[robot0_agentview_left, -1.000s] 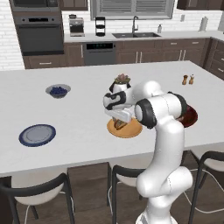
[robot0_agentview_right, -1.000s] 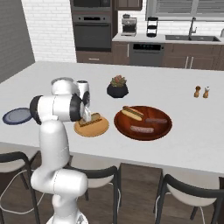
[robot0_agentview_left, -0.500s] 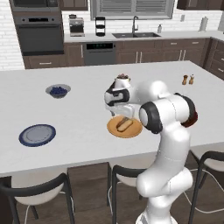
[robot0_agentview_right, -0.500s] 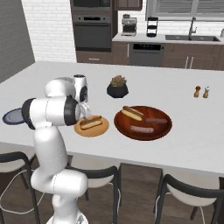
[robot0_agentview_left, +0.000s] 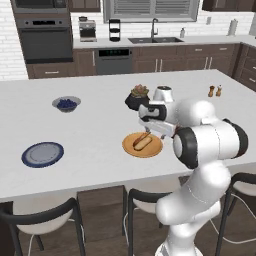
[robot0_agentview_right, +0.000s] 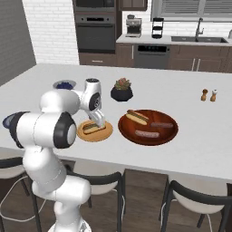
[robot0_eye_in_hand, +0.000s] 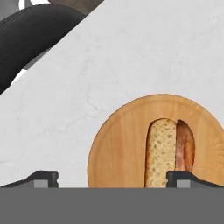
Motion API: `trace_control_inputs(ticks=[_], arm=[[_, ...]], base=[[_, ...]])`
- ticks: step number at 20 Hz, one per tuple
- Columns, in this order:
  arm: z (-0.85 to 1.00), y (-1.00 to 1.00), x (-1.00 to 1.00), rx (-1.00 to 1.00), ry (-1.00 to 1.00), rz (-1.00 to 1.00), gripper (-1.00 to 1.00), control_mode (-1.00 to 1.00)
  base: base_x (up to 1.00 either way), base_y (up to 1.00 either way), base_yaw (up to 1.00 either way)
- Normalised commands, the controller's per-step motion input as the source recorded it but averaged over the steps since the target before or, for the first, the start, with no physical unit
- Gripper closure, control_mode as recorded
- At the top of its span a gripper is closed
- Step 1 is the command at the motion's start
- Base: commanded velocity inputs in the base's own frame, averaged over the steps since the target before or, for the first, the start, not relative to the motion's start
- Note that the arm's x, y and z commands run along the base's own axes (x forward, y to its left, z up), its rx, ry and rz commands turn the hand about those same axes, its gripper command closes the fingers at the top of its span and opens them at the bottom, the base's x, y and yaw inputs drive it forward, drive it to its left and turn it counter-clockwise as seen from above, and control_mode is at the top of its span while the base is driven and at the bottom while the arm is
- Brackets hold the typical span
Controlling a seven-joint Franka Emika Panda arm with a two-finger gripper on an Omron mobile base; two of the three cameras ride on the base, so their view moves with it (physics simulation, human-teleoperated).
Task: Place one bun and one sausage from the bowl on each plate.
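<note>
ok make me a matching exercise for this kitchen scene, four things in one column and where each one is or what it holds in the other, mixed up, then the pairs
Things:
1. tan plate
2. blue-rimmed plate
3. dark red bowl
4. small grey bowl

Descriptions:
A. holds blue berries
B. holds one bun and two sausages
C. bare, at the counter's left end in the left base view
D. holds just a bun, below the open gripper

Pairs: 1-D, 2-C, 3-B, 4-A
</note>
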Motion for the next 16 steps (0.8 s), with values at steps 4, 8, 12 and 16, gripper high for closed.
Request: trace_control_inputs(ticks=[4, 8, 12, 16], arm=[[0.18, -1.0, -0.24, 0.0, -0.03, 0.0, -1.0, -1.0], [0.1, -0.94, -0.03, 0.0, -0.03, -0.1, -1.0, -1.0], [0.0, -0.99, 0.0, 0.0, 0.04, -0.13, -1.0, -1.0], [0.0, -0.85, 0.03, 0.0, 0.05, -0.02, -1.0, -1.0]], base=[[0.0, 0.0, 0.0], [0.0, 0.0, 0.0], [0.0, 0.0, 0.0], [0.0, 0.0, 0.0]])
